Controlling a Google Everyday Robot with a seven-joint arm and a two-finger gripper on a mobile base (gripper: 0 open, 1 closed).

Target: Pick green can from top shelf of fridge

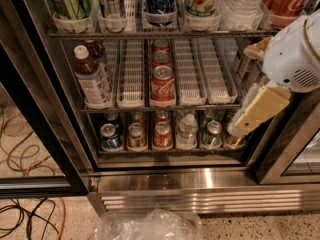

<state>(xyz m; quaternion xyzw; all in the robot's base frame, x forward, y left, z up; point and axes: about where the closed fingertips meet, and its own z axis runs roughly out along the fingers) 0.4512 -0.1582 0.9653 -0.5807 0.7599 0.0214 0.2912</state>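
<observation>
On the top shelf (150, 34), far left, one green can (70, 1), upright, long axis vertical, my gripper (252, 115) at right, its grip I cannot tell

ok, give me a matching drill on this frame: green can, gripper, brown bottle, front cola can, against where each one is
Things:
1. green can
2. gripper
3. brown bottle
4. front cola can

Places:
A. middle rack, centre lane
B. at the right edge of the fridge, in front of the racks
C. top shelf, far left lane
D. middle rack, left lane

Pairs: 1-C, 2-B, 3-D, 4-A.
</observation>
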